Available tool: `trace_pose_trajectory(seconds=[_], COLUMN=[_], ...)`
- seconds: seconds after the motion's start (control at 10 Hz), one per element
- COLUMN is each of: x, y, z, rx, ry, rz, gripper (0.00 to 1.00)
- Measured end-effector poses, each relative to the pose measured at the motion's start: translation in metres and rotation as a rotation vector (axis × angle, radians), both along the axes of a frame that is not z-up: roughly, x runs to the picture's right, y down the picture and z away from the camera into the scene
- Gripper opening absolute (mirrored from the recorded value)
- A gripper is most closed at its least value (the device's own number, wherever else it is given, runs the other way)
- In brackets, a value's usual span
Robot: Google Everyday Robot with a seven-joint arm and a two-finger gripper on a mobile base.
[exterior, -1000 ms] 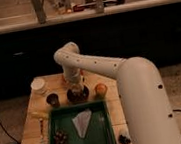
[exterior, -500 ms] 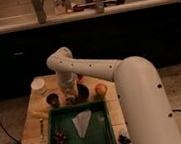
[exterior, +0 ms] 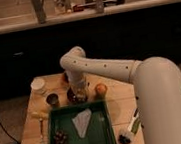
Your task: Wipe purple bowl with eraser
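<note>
The gripper (exterior: 79, 90) of the white robot arm is pictured down over the round, dark purple bowl (exterior: 71, 97) at the far middle of the wooden table (exterior: 29, 133). Whether anything is gripped cannot be told. A small pale yellowish block, taken for the eraser (exterior: 38, 114), lies apart to the left, so the wiping is judged not yet done.

Gripper (exterior: 78, 92) down over the bowl (exterior: 71, 98), frame centre; fruit (exterior: 101, 89) just right of bowl; small cup (exterior: 52, 99) just left; bigger cup (exterior: 37, 85) further up-left; tray (exterior: 100, 133) in front, holding napkin (exterior: 82, 122) and grapes (exterior: 61, 141); fork (exterior: 41, 138) left of tray; all on table (exterior: 120, 105).
</note>
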State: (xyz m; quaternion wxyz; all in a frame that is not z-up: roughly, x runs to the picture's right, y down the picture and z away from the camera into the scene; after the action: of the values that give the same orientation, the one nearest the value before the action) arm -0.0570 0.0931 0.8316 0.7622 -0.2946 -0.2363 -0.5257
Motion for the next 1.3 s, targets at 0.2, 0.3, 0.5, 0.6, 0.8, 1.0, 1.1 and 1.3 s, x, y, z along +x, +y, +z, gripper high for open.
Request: trace_pose_trajectory(seconds=[0.2, 0.3, 0.5, 0.6, 0.8, 1.0, 1.1, 1.3], x=[0.003, -0.005, -0.031, -0.054, -0.074, -0.079, -0.075, -0.045], y=[-0.011, -0.015, -0.019, -0.017, -0.010, 0.004, 0.009, 0.017], z=[0.009, 0.014, 0.021, 0.023, 0.023, 0.014, 0.011, 0.000], rx=[0.007, 0.006, -0.002, -0.008, -0.023, -0.037, -0.038, -0.033], ry=[0.005, 0.000, -0.021, -0.047, -0.085, -0.100, -0.098, -0.069], rz=[-0.004, -0.015, -0.048, -0.078, -0.117, -0.126, -0.118, -0.086], gripper=[0.03, 0.03, 0.03, 0.03, 0.03, 0.03, 0.03, 0.03])
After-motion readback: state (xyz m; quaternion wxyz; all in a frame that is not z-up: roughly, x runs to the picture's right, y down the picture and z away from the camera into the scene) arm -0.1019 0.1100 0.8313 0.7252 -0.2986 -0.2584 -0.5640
